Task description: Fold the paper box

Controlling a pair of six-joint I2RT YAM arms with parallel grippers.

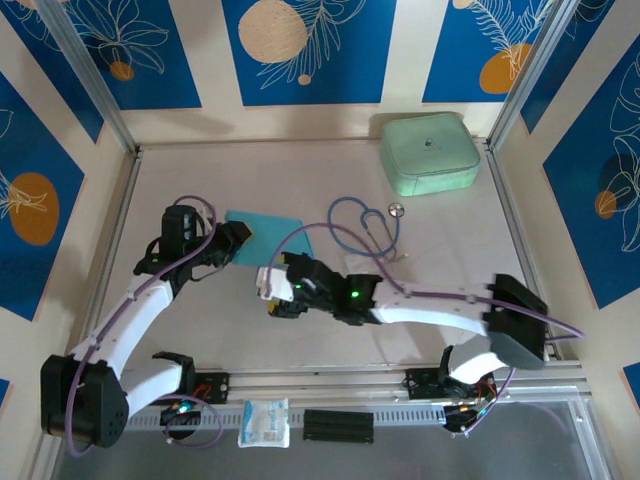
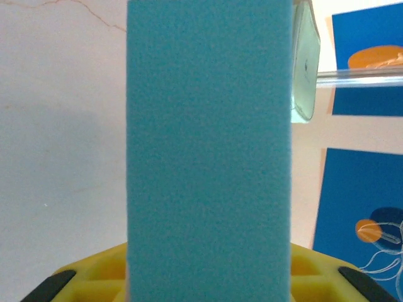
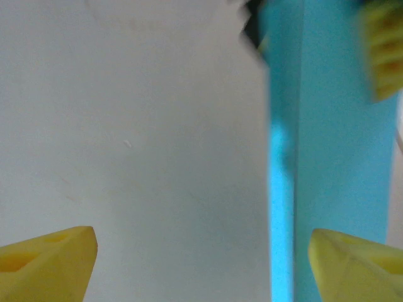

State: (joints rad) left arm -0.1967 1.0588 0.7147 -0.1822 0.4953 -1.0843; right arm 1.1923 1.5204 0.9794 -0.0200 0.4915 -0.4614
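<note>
Seen from above, a flat sky-blue paper box [image 1: 268, 233] is held above a pale table [image 1: 450, 250], left of centre and well away from a mint-green case [image 1: 430, 152] in the far right corner. The left gripper [image 1: 235, 238] sits at the box's left end, and its wrist camera shows the blue card running straight up from between its yellow fingers, so it appears to be clamped narrowly on that end. The right gripper [image 3: 201, 264] stands just beside the box's near right corner, with its yellow fingers [image 3: 47, 261] spread wide and nothing between them. The box looks folded or nearly so. The risk is that a single grip at one end lets the thin card pivot, sag or slip out. A flap not fully tucked could spring open now that no second grip holds it. The open right fingers are close enough to catch the card's edge and shove or crease it. A loop of blue cord [image 1: 365, 225] lying near the right arm could snag as it moves
</note>
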